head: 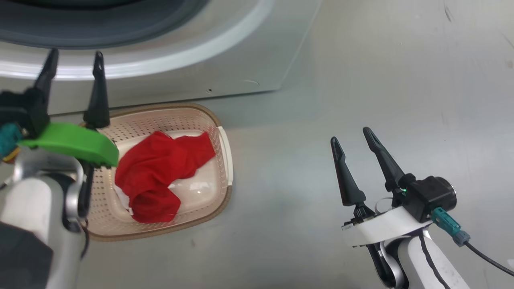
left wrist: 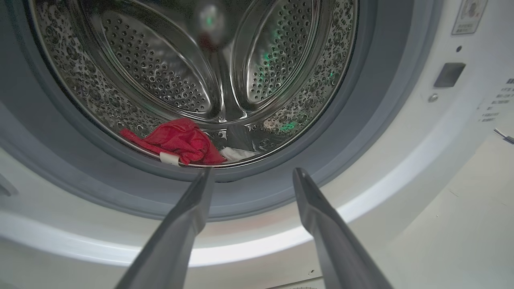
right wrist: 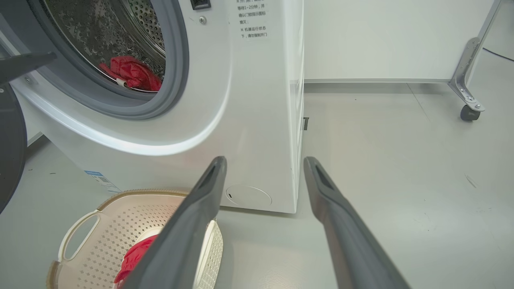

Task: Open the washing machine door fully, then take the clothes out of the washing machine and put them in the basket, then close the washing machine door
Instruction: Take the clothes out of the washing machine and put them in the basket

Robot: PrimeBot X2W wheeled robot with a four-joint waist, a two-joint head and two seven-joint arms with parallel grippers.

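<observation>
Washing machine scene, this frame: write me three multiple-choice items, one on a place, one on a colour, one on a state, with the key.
1. Where does the basket stand?
A. On the floor before the washing machine
B. On a table
C. On top of the machine

2. What colour is the garment in the basket?
A. Blue
B. Red
C. Yellow

3. How is the left gripper?
A. Shut on cloth
B. Shut, empty
C. Open, empty

Key: 1 A, the head view shows it on the floor by the machine's front; 2 B, red cloth lies on its cream bottom; 3 C, its fingers stand apart with nothing between.
</observation>
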